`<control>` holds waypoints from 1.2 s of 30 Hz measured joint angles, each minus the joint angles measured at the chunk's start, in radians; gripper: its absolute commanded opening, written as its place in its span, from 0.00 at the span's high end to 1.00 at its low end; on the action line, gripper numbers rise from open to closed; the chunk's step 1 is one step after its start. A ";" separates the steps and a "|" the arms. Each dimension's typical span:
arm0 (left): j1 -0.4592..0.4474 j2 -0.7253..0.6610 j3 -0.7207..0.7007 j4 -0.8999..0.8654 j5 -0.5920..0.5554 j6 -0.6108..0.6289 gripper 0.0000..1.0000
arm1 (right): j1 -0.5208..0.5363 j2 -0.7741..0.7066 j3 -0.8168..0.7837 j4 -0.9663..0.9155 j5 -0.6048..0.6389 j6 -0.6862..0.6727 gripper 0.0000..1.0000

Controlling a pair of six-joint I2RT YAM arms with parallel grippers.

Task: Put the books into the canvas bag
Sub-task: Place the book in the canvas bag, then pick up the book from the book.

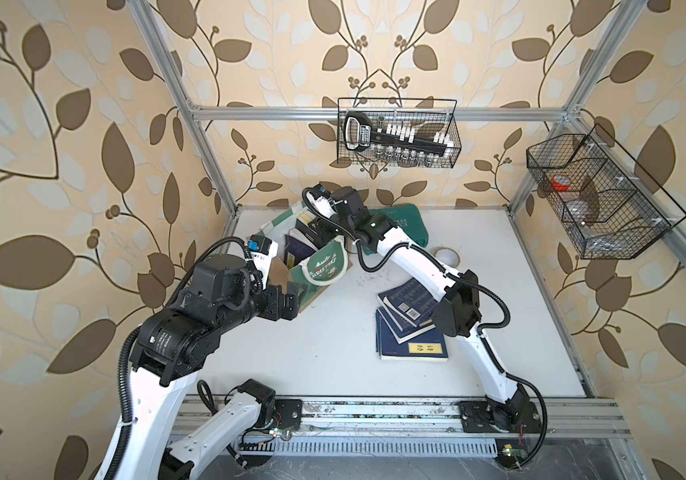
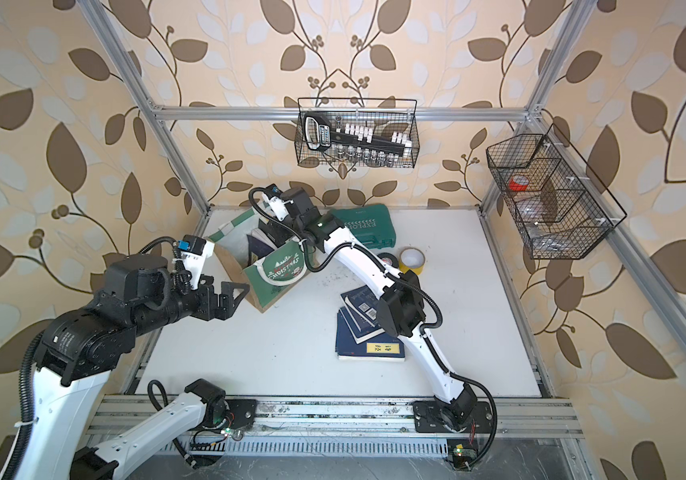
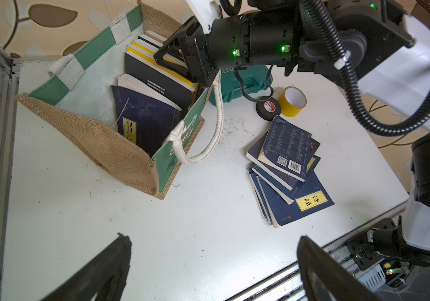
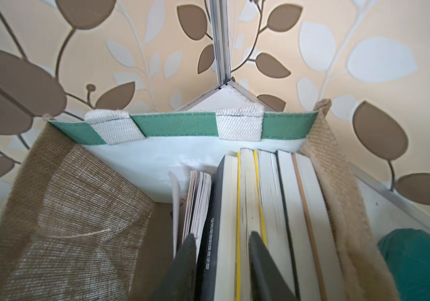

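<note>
The canvas bag (image 1: 321, 266) (image 2: 281, 271) (image 3: 120, 153) stands open at the back left of the table. Several books stand on edge inside it, a black one (image 3: 156, 78) (image 4: 221, 195) and a navy one (image 3: 148, 117) among them. My right gripper (image 1: 323, 227) (image 2: 274, 235) (image 4: 224, 239) reaches down into the bag. Its jaws are apart, straddling the black book's top edge. More navy books (image 1: 409, 320) (image 2: 368, 328) (image 3: 289, 169) lie in a loose pile on the table. My left gripper (image 1: 291, 299) (image 2: 235, 291) (image 3: 213, 238) hangs wide open and empty beside the bag's near corner.
A green tool case (image 1: 403, 224) (image 3: 245, 83) lies to the right of the bag. A yellow tape roll (image 2: 411, 259) (image 3: 292, 101) and a black one (image 3: 268, 107) sit next to it. Wire baskets (image 1: 397, 133) (image 1: 599, 195) hang on the back and right walls.
</note>
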 measured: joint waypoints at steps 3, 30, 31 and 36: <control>0.000 0.000 -0.001 0.002 0.000 0.000 0.01 | -0.009 -0.004 0.000 0.004 -0.016 0.010 0.44; 0.000 0.067 -0.196 0.174 0.401 -0.026 0.01 | -0.480 -1.040 -1.501 0.262 -0.139 0.307 0.04; -0.001 0.075 -0.203 0.186 0.413 -0.030 0.01 | -0.512 -1.067 -1.556 0.266 -0.151 0.320 0.04; -0.015 0.129 -0.233 0.270 0.468 -0.063 0.01 | -0.650 -1.130 -1.751 0.301 -0.238 0.361 0.04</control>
